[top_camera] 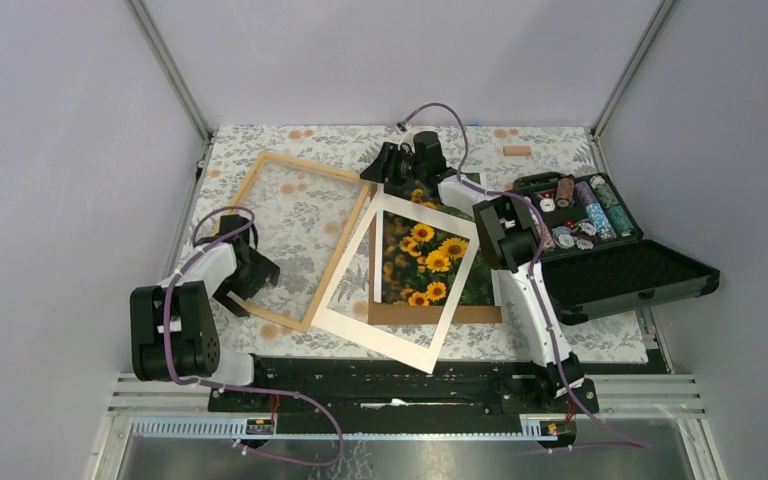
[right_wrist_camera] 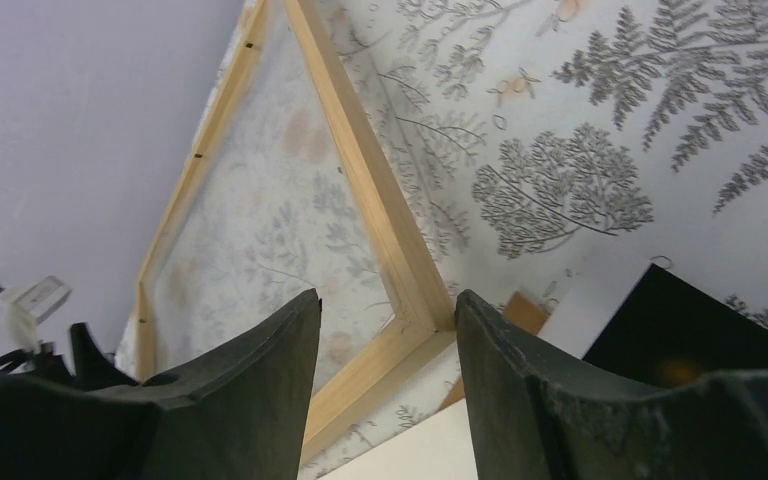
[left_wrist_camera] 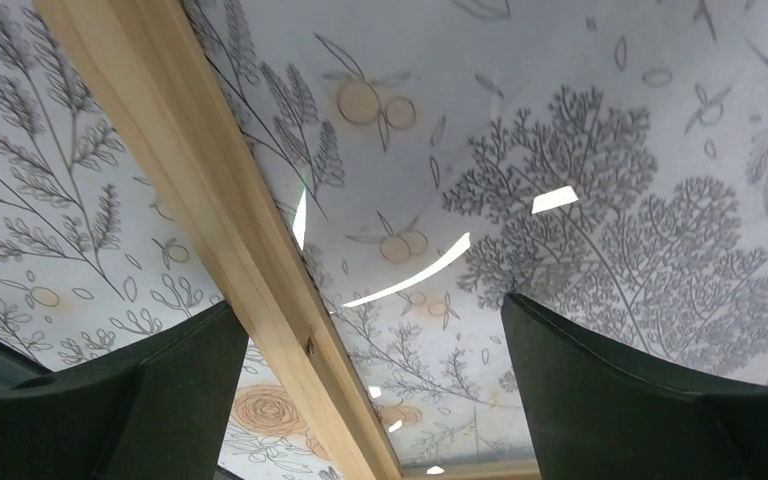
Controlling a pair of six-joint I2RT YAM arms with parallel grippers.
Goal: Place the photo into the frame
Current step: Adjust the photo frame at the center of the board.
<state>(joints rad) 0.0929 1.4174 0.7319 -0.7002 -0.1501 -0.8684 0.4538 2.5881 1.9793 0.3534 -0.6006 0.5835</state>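
1. Hovering low at the far end of the bench (top_camera: 540, 150): right gripper (right_wrist_camera: 388, 300), jaws partway apart, nothing clamped. Straight ahead btwn the fingers, a corner of the frame (right_wrist_camera: 375, 190).
2. Sitting at the frame's near-left rail: left gripper (left_wrist_camera: 370, 310), jaws spread wide, empty. Wooden rail running past the left finger, clear pane w/ light glints beyond. Contact w/ the rail: can't tell.
3. Lying flat on the bench, left of centre: the frame, nothing in it, cloth pattern showing through the pane.
4. Lying just right of the frame, on a brown backing board (top_camera: 470, 314): the photo (top_camera: 430, 262), sunflowers face up. Resting skewed on top: white mat (top_camera: 375, 335), covering the photo's edges, its left edge at the frame's right rail. Touching or overlapping: can't tell.
5. Further right, apart from the work: open black case (top_camera: 620, 275) w/ chips.
6. Step in hand, prob.: taking hold of or steadying the frame, both grippers at its edges. Photo untouched, not yet in the frame.
7. Next move prob. calls for a firm pinch on a thin rail w/o skidding the frame. After that, clearing the mat off the photo, lifting a flat print off the board, and squaring it to the opening.
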